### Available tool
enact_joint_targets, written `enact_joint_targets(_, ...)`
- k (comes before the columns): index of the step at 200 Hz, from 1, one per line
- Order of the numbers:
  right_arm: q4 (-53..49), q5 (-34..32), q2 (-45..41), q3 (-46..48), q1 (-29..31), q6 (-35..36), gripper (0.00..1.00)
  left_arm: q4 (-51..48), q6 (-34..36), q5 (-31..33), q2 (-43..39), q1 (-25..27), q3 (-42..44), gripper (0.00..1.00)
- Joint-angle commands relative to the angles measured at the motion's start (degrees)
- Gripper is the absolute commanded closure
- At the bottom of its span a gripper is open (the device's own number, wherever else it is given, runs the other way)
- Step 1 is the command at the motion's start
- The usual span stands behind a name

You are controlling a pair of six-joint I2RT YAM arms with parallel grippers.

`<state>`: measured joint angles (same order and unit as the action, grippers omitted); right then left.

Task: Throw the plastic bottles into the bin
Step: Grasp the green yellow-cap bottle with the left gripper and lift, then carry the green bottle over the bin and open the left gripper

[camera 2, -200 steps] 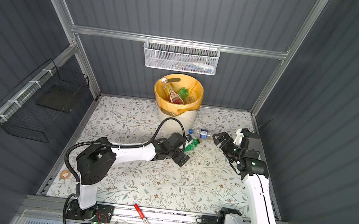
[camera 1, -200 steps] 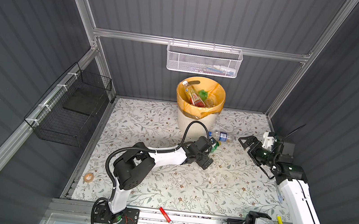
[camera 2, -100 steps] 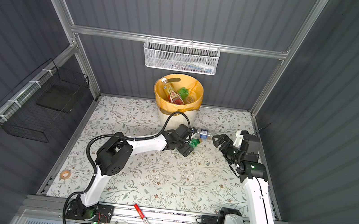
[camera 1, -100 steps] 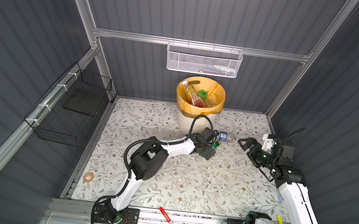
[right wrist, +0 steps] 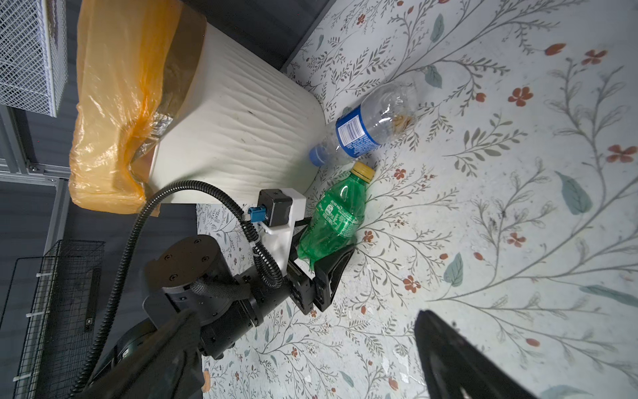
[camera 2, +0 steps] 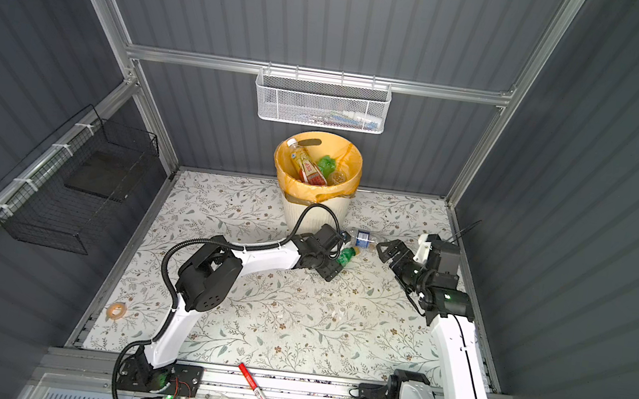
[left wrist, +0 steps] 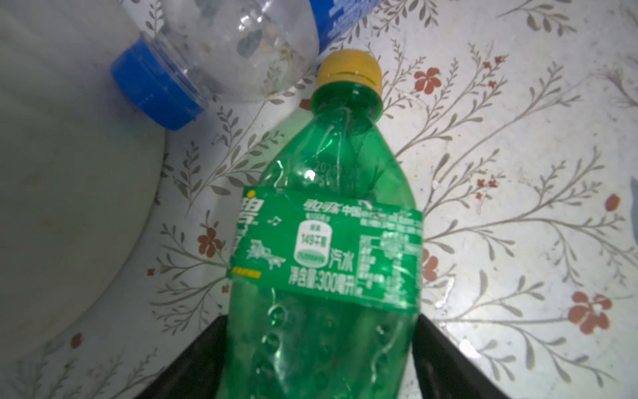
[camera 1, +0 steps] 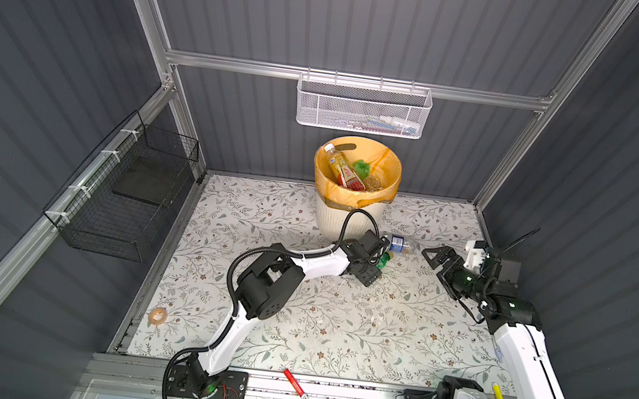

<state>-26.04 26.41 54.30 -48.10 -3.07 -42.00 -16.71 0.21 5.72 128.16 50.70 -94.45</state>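
Left gripper (left wrist: 319, 352) is pinching the green bottle (left wrist: 328, 241) beside the bin (camera 1: 328, 214); next it needs lifting over the rim. Right gripper (camera 1: 436, 258) is hanging wide open, empty.

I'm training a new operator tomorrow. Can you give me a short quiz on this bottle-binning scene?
1. True or false: every bottle is already in the bin.
2. The clear bottle has a cap that is: A red, B blue, C white.
3. Which bottle lies between the fingers of the left gripper?

Key:
1. False: two still lie on the table.
2. B.
3. The green bottle.
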Motion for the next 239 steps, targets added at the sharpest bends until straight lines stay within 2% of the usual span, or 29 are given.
enact_joint_targets(1,1.54,0.92,0.32,0.70,-0.22,-0.54,0.01,0.54,-2.27,-1.08,-2.71,0.31,2.51,0.27)
enact_joint_targets(18,1.78,0.79,0.45,0.90,-0.27,-0.37,0.01,0.73,-3.05,-1.10,-4.85,0.23,4.29,0.36)
enact_joint_targets(66,2.92,1.01,1.07,2.19,-0.25,-0.73,0.01,2.05,-5.01,-0.80,-12.25,0.32,12.31,0.51)
enact_joint_targets(76,3.00,1.26,1.09,2.53,-0.27,-0.74,0.01,1.73,-5.70,-0.60,-13.96,0.30,12.97,0.52)
enact_joint_targets(118,3.49,0.91,0.96,6.04,-0.24,-0.58,0.01,3.65,-11.02,2.03,-25.48,0.25,27.63,0.51)
enact_joint_targets(160,3.50,1.35,2.88,8.19,-0.18,0.47,0.01,6.24,-24.29,6.30,-40.57,-0.90,46.99,0.50)
enact_joint_targets(180,3.46,1.58,3.83,8.37,-0.01,0.74,0.01,7.55,-29.13,4.72,-50.28,-4.35,55.41,0.49)
enact_joint_targets(214,3.47,1.82,5.86,7.93,1.33,0.66,0.01,4.53,-33.52,3.66,-67.49,-13.18,64.26,0.47)
enact_joint_targets(239,5.80,1.28,6.98,7.83,2.86,0.08,0.01,1.04,-34.53,0.11,-73.31,-21.93,67.04,0.46)
